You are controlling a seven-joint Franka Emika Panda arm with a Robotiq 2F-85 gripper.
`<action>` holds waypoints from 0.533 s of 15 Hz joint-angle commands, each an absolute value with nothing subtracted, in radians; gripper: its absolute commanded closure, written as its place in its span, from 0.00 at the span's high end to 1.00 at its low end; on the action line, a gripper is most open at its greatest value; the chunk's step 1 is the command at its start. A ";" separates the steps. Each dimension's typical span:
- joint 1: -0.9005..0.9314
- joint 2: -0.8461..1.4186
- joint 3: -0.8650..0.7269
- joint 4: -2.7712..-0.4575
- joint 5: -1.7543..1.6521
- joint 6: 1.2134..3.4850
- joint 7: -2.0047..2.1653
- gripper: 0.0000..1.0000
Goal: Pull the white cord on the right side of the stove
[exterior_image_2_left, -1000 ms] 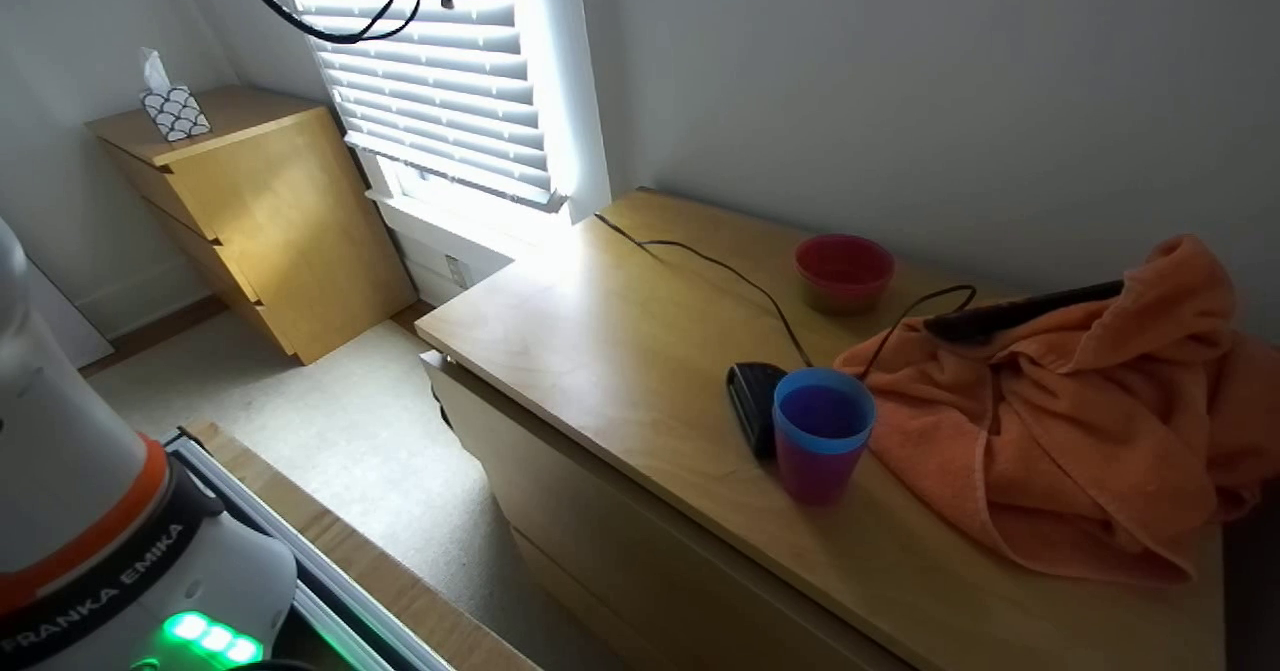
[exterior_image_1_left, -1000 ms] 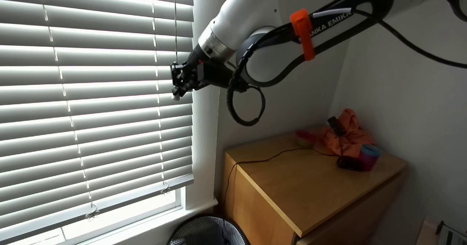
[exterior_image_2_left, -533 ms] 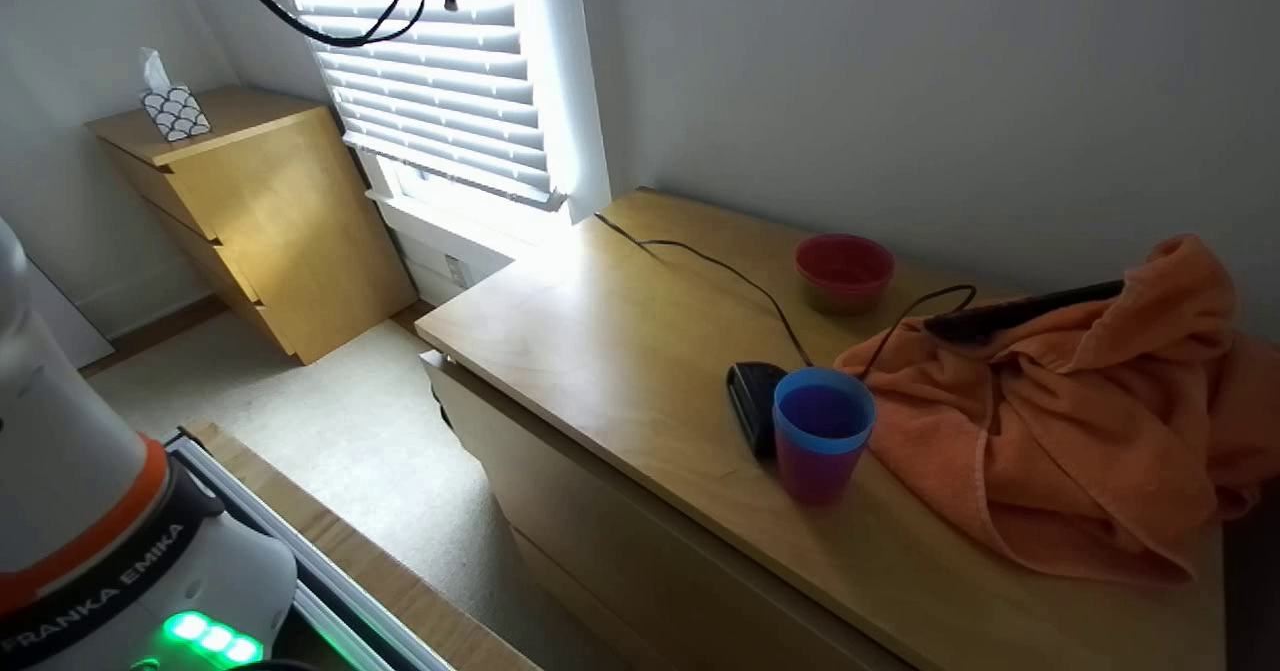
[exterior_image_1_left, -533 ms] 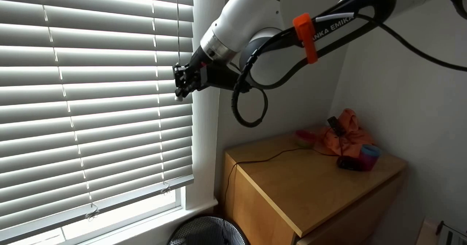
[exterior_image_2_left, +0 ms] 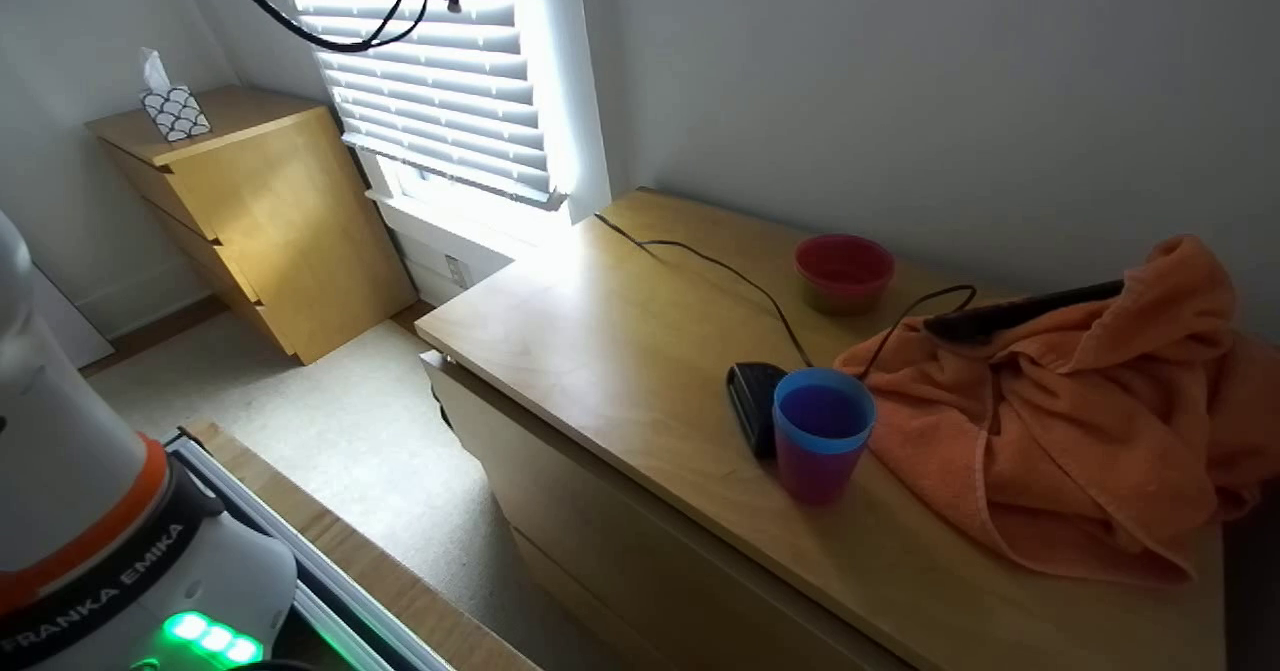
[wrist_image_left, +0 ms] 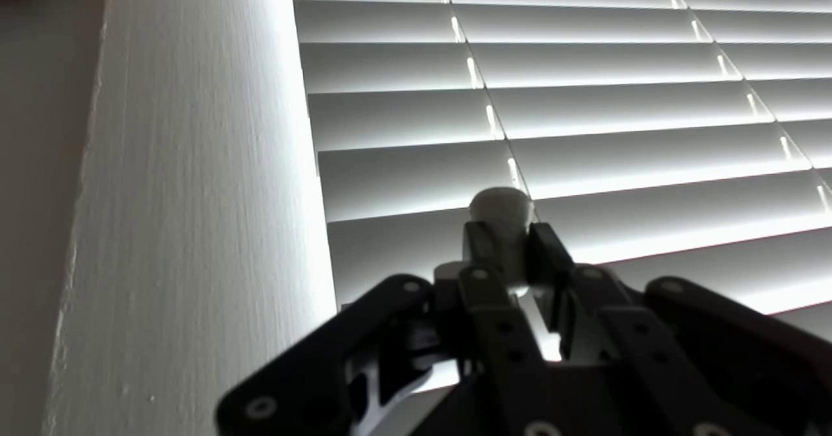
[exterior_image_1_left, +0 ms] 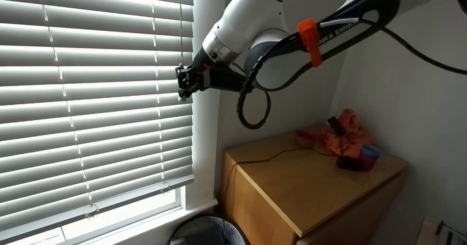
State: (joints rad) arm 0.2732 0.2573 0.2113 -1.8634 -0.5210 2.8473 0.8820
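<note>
White, plastic by its look, the knob (wrist_image_left: 500,203) stuck out past the fingertips (wrist_image_left: 550,251) in the wrist view, and I read the gripper (wrist_image_left: 509,247) as closed down on it, a fingertip pressed to either side. In an exterior view the cord (exterior_image_1_left: 181,29) ran straight up from that grip, just inside the right edge of the blind (exterior_image_1_left: 105,91); the task named another place, but this was what I saw. I took the step to be the pull itself. It called for a slow, even draw along the cord's line, toward the blind's lower right corner, since hauling sideways would likely drag the knob out of the pinch. The frame (exterior_image_1_left: 205,128) stood just beside that edge, so the gripper needed holding off it. The knob looked narrow enough to slip; a firm squeeze and no jerk seemed right. I wanted my eye on the bottom edge for any lift, and the cable (exterior_image_1_left: 240,110) well off the corner of the dresser (exterior_image_1_left: 292,186) beside the frame.
</note>
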 commanded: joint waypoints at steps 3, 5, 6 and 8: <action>0.313 0.271 0.168 -1.966 -0.616 2.801 0.994 0.05; 0.322 0.267 0.157 -1.970 -0.651 2.799 1.024 0.05; 0.326 0.265 0.152 -1.972 -0.668 2.798 1.040 0.05; 0.332 0.262 0.145 -1.977 -0.697 2.797 1.064 0.05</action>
